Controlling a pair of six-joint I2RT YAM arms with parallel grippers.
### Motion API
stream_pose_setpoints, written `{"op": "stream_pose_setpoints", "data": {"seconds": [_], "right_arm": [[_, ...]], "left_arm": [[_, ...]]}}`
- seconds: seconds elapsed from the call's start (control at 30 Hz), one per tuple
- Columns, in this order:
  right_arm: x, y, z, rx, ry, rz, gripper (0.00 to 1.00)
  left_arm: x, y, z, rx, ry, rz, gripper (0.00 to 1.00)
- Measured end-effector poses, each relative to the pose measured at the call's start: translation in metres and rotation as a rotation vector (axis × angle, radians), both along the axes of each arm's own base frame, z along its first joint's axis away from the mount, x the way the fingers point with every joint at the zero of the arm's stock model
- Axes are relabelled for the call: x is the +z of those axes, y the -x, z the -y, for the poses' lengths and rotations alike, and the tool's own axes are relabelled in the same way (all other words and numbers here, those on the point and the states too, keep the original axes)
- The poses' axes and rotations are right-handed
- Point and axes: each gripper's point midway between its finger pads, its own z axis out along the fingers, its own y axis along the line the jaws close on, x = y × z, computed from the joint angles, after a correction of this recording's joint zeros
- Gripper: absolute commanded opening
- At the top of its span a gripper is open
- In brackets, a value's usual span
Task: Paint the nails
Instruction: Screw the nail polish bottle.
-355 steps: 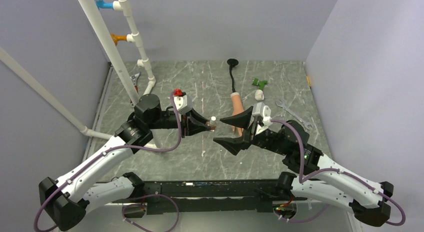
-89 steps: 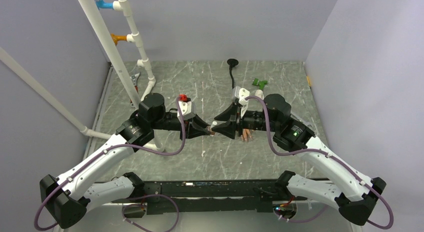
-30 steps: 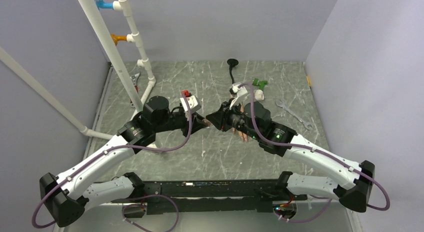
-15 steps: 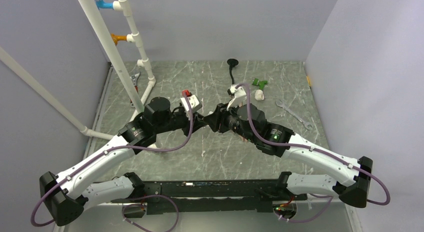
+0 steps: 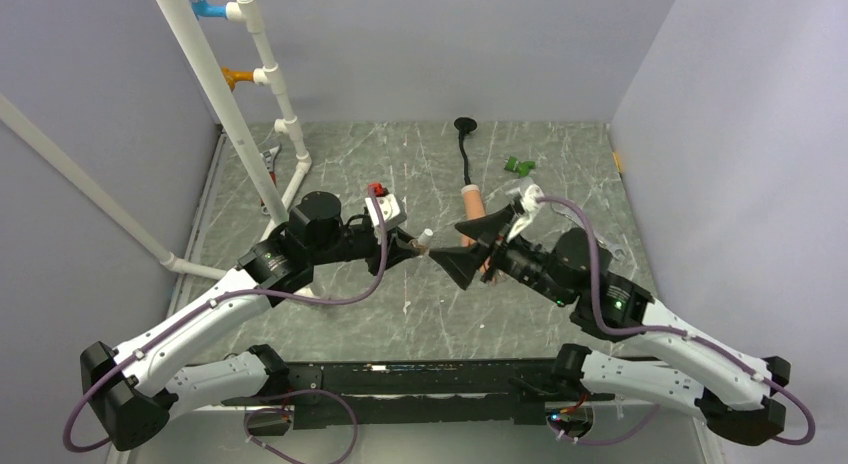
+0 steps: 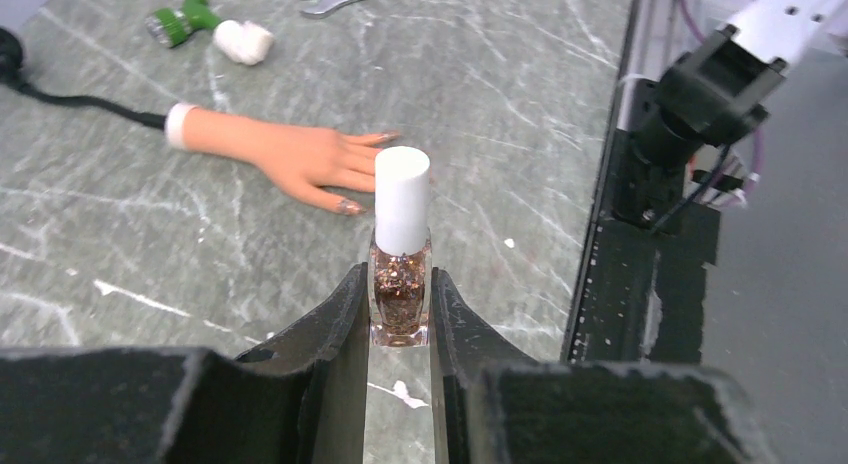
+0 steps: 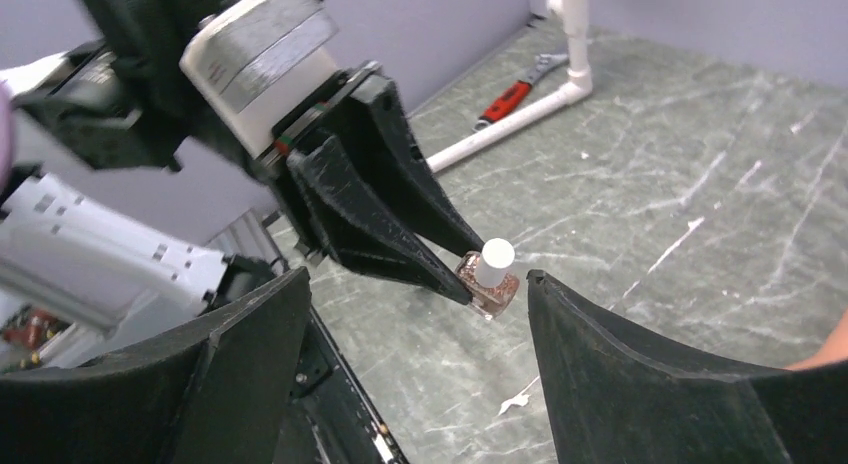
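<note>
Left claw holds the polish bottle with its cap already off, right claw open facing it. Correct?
No, the white cap is on the polish bottle, as the left wrist view shows. The rest stands: the left claw is shut on the bottle and the right claw is open, facing it.

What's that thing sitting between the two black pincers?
A small glitter-filled bottle with a white cap, clamped in the left pincer, facing the open right pincer; the right wrist view shows it.
</note>
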Motion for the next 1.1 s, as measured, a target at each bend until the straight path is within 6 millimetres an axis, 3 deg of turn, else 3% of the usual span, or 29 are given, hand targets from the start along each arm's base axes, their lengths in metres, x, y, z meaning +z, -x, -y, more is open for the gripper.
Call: {"op": "stream_pose_setpoints", "data": {"seconds": [0.13, 0.23, 0.43, 0.67, 0.8, 0.9, 1.1], "right_arm": [[0.003, 0.021, 0.010, 0.105, 0.027, 0.136, 0.74], [0.004, 0.035, 0.007, 0.203, 0.064, 0.221, 0.73], [-0.021, 0.049, -0.003, 0.348, 0.195, 0.274, 0.73], [-0.031, 0.041, -0.003, 0.395, 0.291, 0.295, 0.72], [-0.028, 0.027, 0.008, 0.387, 0.290, 0.302, 0.61], [-0.029, 0.018, 0.014, 0.389, 0.287, 0.298, 0.59], [-0.034, 0.019, 0.002, 0.490, 0.281, 0.264, 0.58]], "left_arm": [[0.004, 0.017, 0.006, -0.113, 0.012, 0.006, 0.00], [0.007, 0.029, 0.010, -0.196, 0.024, 0.014, 0.00], [0.007, 0.045, 0.015, -0.313, 0.033, 0.018, 0.00], [0.008, 0.054, 0.015, -0.373, 0.035, 0.024, 0.00], [0.007, 0.056, 0.015, -0.387, 0.033, 0.027, 0.00], [0.007, 0.058, 0.015, -0.393, 0.031, 0.026, 0.00], [0.005, 0.059, 0.014, -0.399, 0.026, 0.017, 0.00]]}}
